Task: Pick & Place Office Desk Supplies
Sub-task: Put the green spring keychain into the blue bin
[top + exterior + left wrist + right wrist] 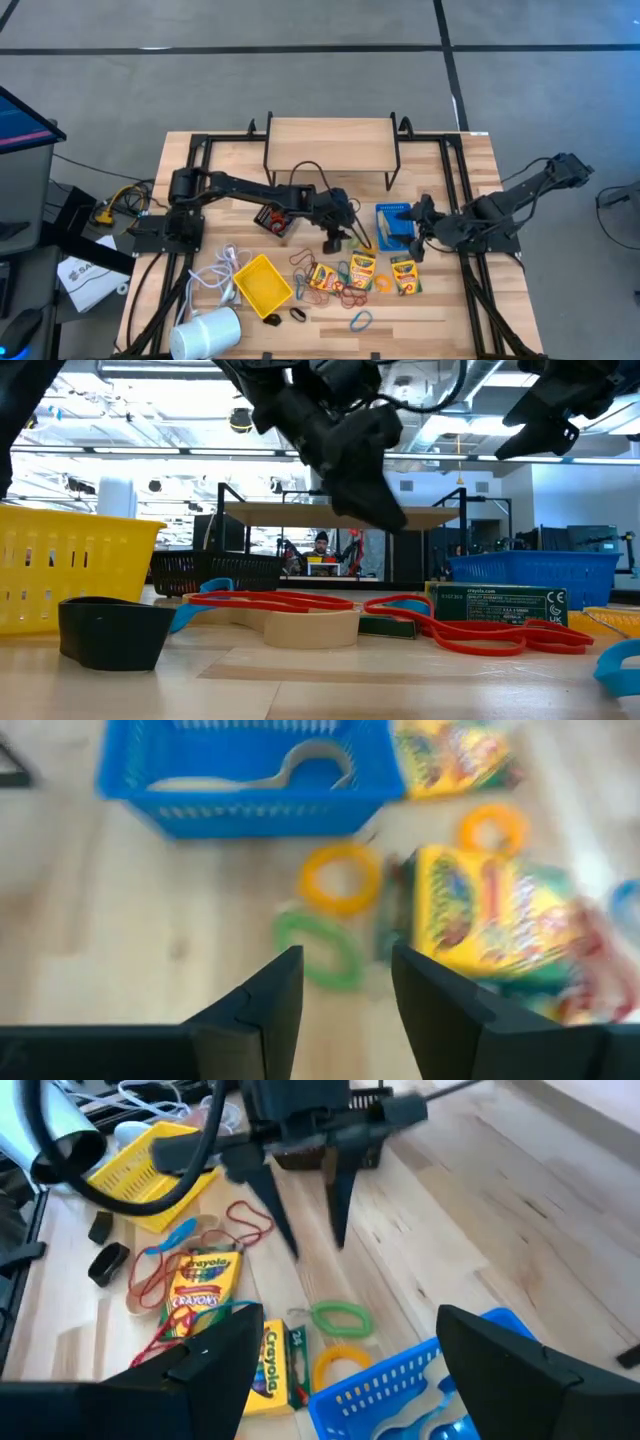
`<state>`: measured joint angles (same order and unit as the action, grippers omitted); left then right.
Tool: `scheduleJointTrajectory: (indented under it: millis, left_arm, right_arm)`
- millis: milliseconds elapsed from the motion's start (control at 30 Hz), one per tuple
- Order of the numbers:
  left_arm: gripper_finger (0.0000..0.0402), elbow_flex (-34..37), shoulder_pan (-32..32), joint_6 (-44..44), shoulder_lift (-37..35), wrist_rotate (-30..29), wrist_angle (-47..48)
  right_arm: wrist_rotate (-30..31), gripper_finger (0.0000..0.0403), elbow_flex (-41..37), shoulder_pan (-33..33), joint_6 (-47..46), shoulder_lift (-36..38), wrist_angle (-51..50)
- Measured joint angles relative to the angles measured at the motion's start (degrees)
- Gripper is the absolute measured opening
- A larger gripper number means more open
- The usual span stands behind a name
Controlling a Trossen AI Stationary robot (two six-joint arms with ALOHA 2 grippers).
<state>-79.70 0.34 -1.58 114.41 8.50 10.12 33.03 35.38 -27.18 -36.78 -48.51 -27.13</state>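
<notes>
Bench (440,175): pale wood, carrying all items; a wooden riser shelf (330,145) stands at its far side.

Left arm: reaches across mid-bench. Left pincer (333,241) hangs above the surface, fingers pointing down, parted a modest gap, nothing between them. The left wrist view looks down on a green ring (322,948) just ahead of the fingers.

Right arm: waits over the right side. Right pincer (420,244) is spread wide and empty, above the blue bin's near corner.

Yellow bin (262,283): lower left of the cluster, well apart from the left pincer.

Blue bin (394,225): between the two pincers; holds pale bands (300,765).

Black bin (277,220): under the left arm's forearm.

Crayon boxes (362,268): several lying flat, one just beside the green ring.

Rings: green ring and yellow ring (341,878) lie flat, close together, near the blue bin's wall; red bands (345,295) lie tangled among the boxes.

Handling note, a judgement: the green ring seems the likely target. Centre one finger inside the loop and one outside, descend until the tips meet the wood, then close. Keep clear of the yellow ring and the neighbouring box edge, since a thin flat band slips easily.
</notes>
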Motion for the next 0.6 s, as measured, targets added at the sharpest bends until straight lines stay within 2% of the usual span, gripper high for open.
scheduleJointTrajectory:
  millis: [200, 400, 600]
  left_arm:
    - [0.0149, -0.7, -1.4, -8.6, 2.8, 0.3, -6.5]
    - [0.0149, -1.4, 1.2, -17.2, 7.3, -1.7, -6.1]
    - [0.0149, -1.2, 2.5, -22.9, 9.5, -1.2, -4.4]
  right_arm:
    - [0.0, 0.0295, 0.0, 0.0, 0.6, -2.7, 0.8]
    - [0.0, 0.0295, 0.0, -0.2, 0.5, -2.8, 1.0]
    - [-0.2, 0.0295, 0.0, -0.2, 0.8, -2.8, 1.2]
